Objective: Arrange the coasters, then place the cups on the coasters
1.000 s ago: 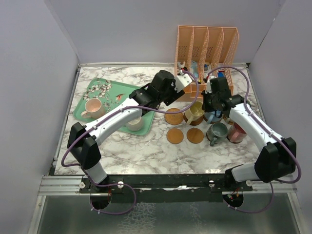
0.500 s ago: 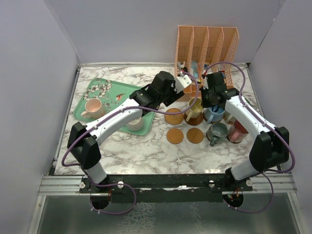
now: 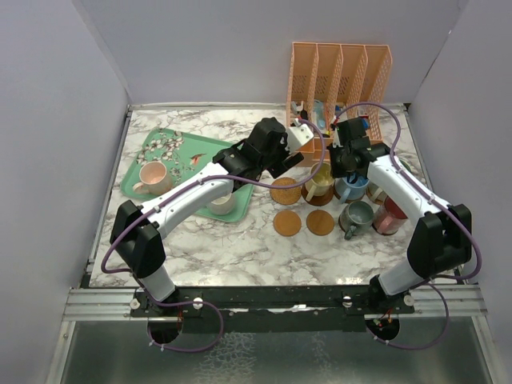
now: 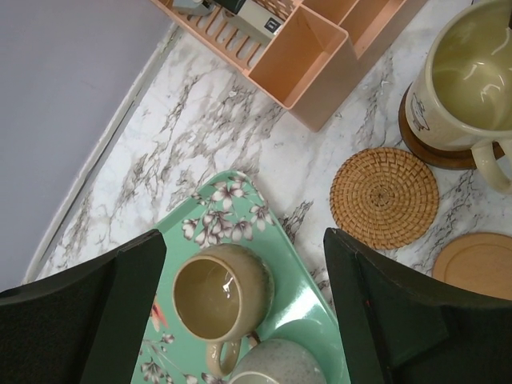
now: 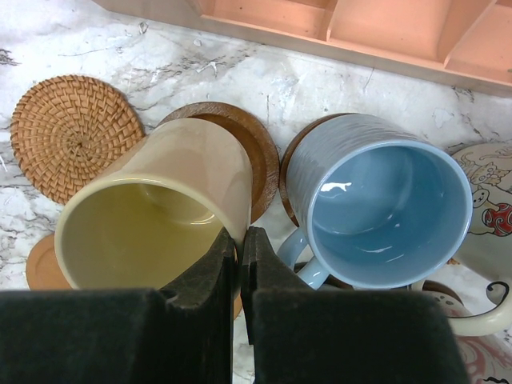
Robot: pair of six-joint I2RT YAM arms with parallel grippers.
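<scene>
Right pincer (image 5: 240, 260) closed, tips gripping yellow cup (image 5: 152, 208) rim; left pincer (image 4: 244, 240) open over tan cup (image 4: 220, 292).

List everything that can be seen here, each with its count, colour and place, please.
Table: one, white marble, under everything.
File holder: one, peach, back right.
Tray: one, mint green with flowers, left.
Cups on the tray: three; pink cup, tan cup, grey-green cup.
Cups at the right: five; yellow cup, blue cup, teal cup, maroon cup, cream cup.
Woven coaster: one, tan, centre, bare.
Plain coasters: two, orange-brown, just nearer than the woven one, bare.
Dark coasters: two seen, brown, under the yellow and blue cups.
Arms: two, white and black, from the near edge.
Left end effector: one, black, open, raised between tray and file holder.
Right end effector: one, black, shut, at the yellow cup's rim.
</scene>
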